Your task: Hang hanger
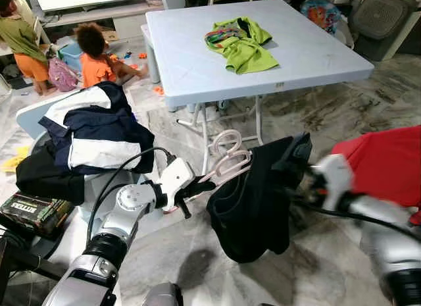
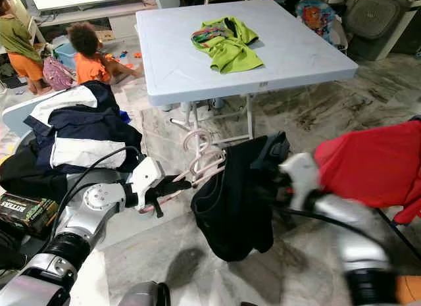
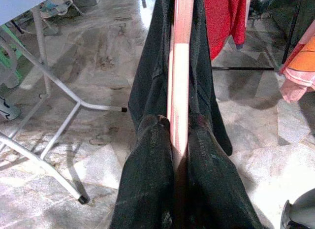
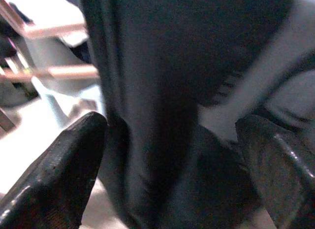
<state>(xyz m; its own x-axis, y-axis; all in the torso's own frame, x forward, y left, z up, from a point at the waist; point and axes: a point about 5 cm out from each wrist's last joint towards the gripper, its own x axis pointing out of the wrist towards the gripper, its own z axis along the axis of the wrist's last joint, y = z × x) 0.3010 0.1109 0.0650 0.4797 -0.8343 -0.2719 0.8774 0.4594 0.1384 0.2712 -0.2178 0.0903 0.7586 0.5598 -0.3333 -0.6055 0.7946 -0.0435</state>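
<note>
My left claw [image 1: 191, 191] clamps the pink hanger [image 1: 227, 162], which runs rightward to the black garment [image 1: 253, 201]; my right claw [image 4: 172, 155] is spread beside it.

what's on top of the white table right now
A crumpled green garment lies on the white table, with a striped patch at one edge. Whatever it covers cannot be seen.
</note>
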